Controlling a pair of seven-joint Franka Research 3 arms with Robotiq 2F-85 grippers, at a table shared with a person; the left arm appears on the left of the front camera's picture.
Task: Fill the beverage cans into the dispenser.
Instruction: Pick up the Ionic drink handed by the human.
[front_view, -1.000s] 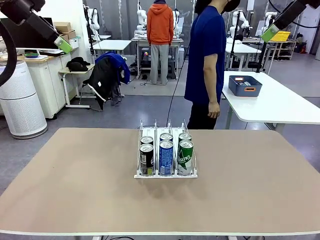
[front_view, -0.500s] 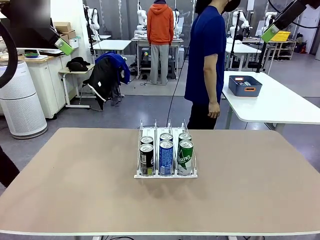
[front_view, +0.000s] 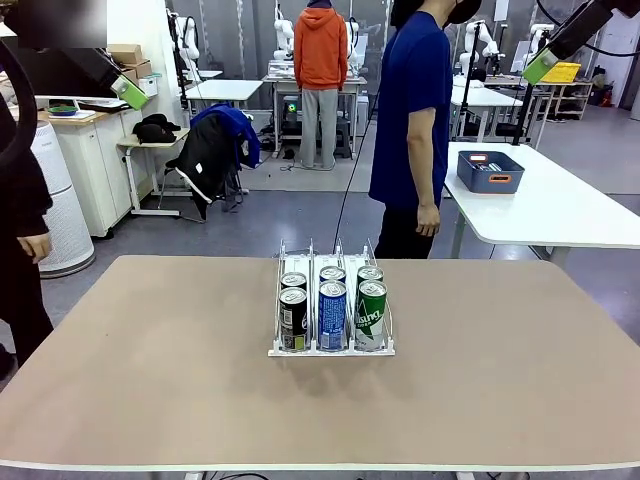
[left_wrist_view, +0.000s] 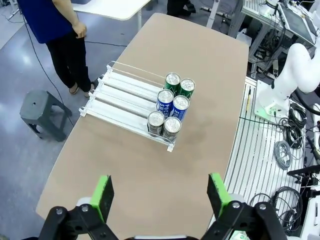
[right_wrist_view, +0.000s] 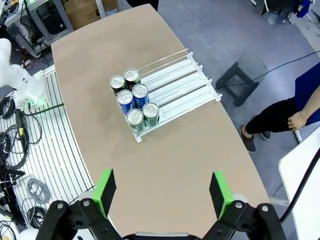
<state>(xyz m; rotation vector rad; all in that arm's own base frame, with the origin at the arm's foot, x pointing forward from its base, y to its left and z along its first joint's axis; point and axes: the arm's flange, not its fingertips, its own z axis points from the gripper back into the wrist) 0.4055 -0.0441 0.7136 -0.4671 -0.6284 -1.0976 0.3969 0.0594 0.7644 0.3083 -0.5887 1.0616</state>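
A low, clear three-lane can dispenser (front_view: 331, 351) sits in the middle of a broad tan desk (front_view: 150, 380). Six slim metal drink cans (front_view: 332, 315) stand in it, two per lane: black-and-green, blue-and-white and green. They crowd its front lip, probably because the lanes feed forward, and the rails behind them are bare. High above the dispenser, the robot's left hand (left_wrist_view: 160, 192) and right hand (right_wrist_view: 163, 191) hang spread wide and grip nothing, seemingly parked out of the way. A person in a blue shirt (front_view: 412, 110) stands beyond the dispenser's far end.
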